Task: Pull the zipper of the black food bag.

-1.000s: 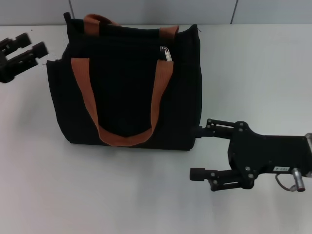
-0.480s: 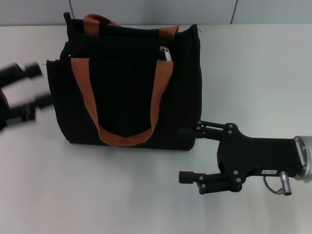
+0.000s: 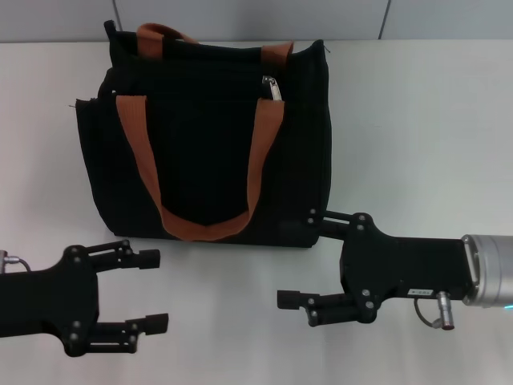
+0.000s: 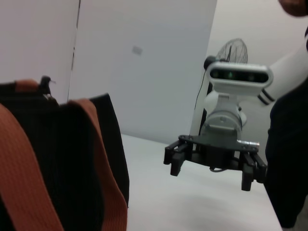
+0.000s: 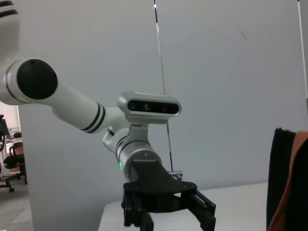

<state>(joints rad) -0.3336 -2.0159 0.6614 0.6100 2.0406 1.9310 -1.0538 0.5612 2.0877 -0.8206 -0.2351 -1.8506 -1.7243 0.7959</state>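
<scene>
From the head view I'm looking at the black food bag [image 3: 212,144] standing on the white worktop [image 3: 417,120], with the zipper [image 3: 275,88] showing as a small silver tab on the top edge, just above the near orange handle [image 3: 144,168]. My left claw [image 3: 152,289] is hovering low in front of the bag, jaws spread and holding nothing; my right claw [image 3: 300,261] is sitting off the bag's near right corner, also spread and empty, its upper finger close to or touching the fabric, I can't say which. To do this well, I'm judging one claw should steady the bag wall while the other comes down squarely on that tiny tab and draws along the track. The track's far end is hard to make out. In the left wrist view I'm seeing the bag [image 4: 57,159] close up and the right claw [image 4: 214,161] beyond it, fingers apart; the tab isn't showing. In the right wrist view only a sliver of bag [image 5: 288,178] is in frame, cut off at the edge, and the left claw [image 5: 168,209] is open facing me.
</scene>
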